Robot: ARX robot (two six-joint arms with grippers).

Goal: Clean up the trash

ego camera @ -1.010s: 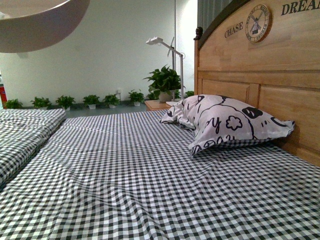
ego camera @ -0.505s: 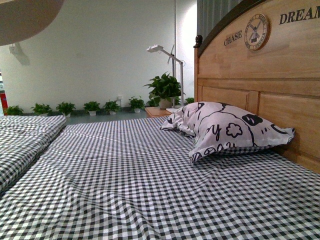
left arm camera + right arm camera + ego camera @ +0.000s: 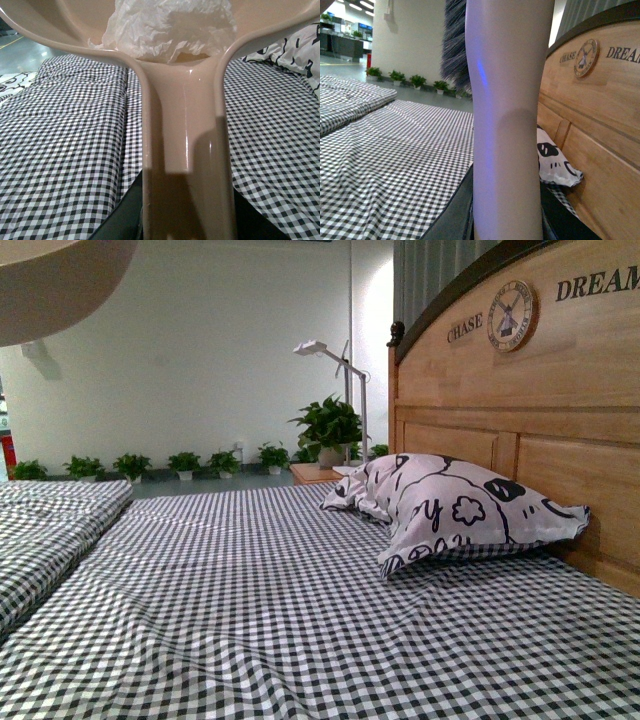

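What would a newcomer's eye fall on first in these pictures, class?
Probably the cartoon-print pillow lying on the checked bedsheet against the wooden headboard. Next, in the left wrist view, the beige dustpan filling the frame, with crumpled white trash in its scoop.

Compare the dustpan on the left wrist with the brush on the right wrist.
The dustpan is beige and glossy; the brush has a pale white handle with dark bristles behind it. The dustpan widens into a scoop holding crumpled white plastic; the brush carries nothing visible. The dustpan's edge shows at the front view's upper left; the brush is out of that view. Both handles run up from their wrist cameras above the checked bedsheet.
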